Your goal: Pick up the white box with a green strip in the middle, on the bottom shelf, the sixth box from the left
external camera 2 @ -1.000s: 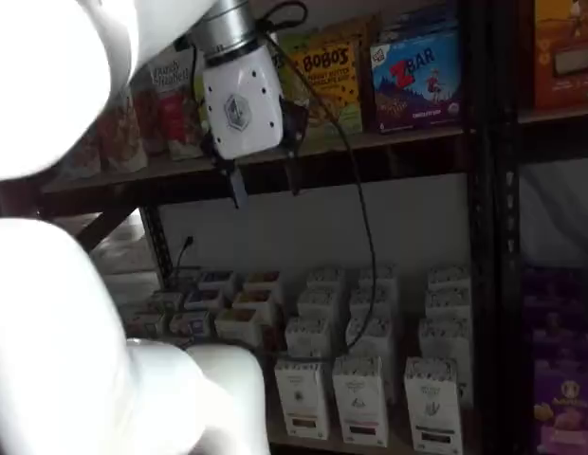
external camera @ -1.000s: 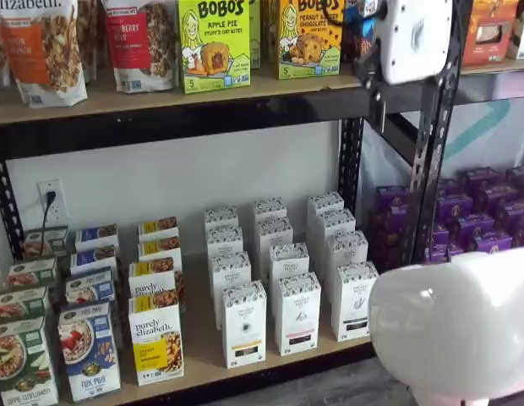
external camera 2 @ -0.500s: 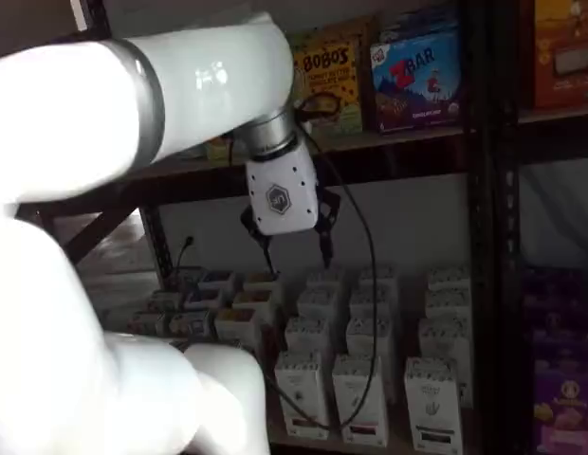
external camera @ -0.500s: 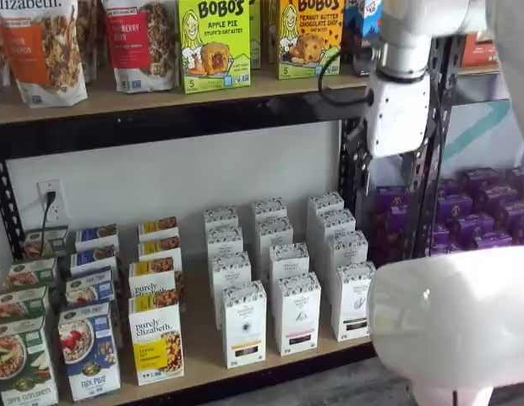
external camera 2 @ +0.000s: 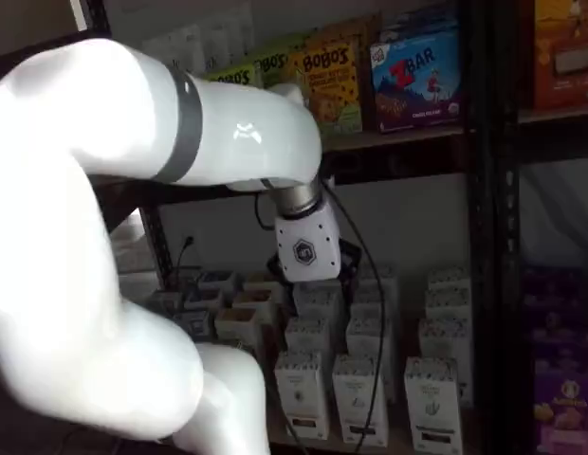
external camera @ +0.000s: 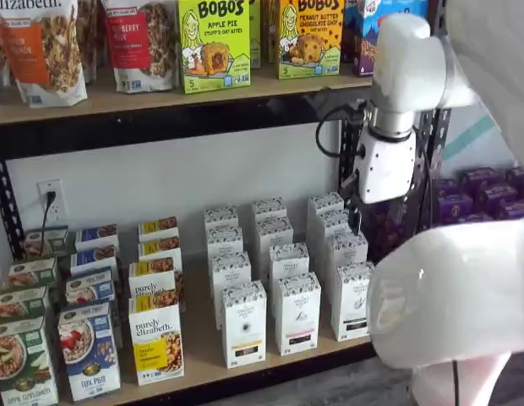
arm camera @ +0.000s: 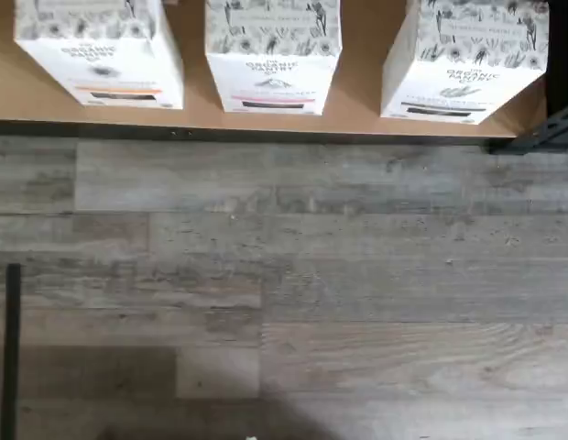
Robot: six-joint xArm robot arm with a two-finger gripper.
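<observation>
The white box [external camera: 353, 301] with a dark strip low on its front stands at the front right of the bottom shelf [external camera: 199, 348], last in a row of three white cartons. It also shows in a shelf view [external camera 2: 433, 403] and in the wrist view [arm camera: 463, 57], at the board's edge. My gripper [external camera: 356, 222], a white body with black fingers, hangs over the floor in front of the shelf, in front of and above the box, touching nothing. In a shelf view the gripper [external camera 2: 313, 282] shows its dark fingers spread, open and empty.
Two like cartons stand beside the box, one with an orange strip [external camera: 243, 325], one with a pinkish-red strip [external camera: 297, 313]. A yellow-labelled purely elizabeth box [external camera: 156, 338] stands further left. A black upright [external camera: 424, 169] and purple boxes [external camera: 490, 190] are to the right. The arm's white links fill the foreground.
The gripper has come down from the upper shelf's height to a height above the white cartons, out in front of the shelf, and the arm has swung across in front of the cameras.
</observation>
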